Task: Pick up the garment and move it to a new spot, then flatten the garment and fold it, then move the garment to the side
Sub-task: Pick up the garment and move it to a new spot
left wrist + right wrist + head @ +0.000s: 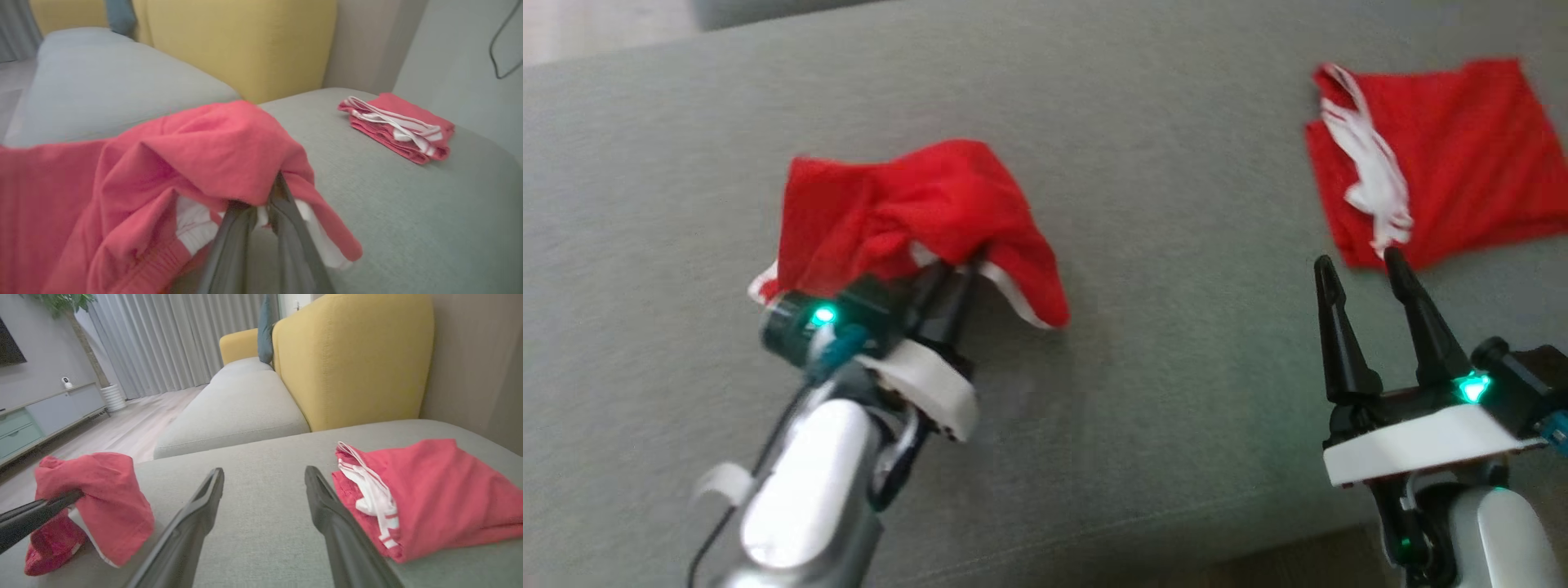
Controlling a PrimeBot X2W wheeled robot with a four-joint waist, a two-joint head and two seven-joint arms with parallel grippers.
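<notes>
Garment (907,204) red with white trim, crumpled, pinched in closed left gripper (954,278), right gripper (1357,260) spread wide, empty

A: Where's the left gripper (263,206)?
B: Bottom centre, fingers (229,249) close tog., pinching the red garment (184,155). Cloth drapes over the tips, fills lower left; white trim under the fold.
A: Anything else?
B: One folded red piece (398,126) w/ white stripes, upper right, flat on the grey cushion (429,212), well apart. Also yellow backrest (245,45) top centre, blue pillow (120,16) upper left.
</notes>
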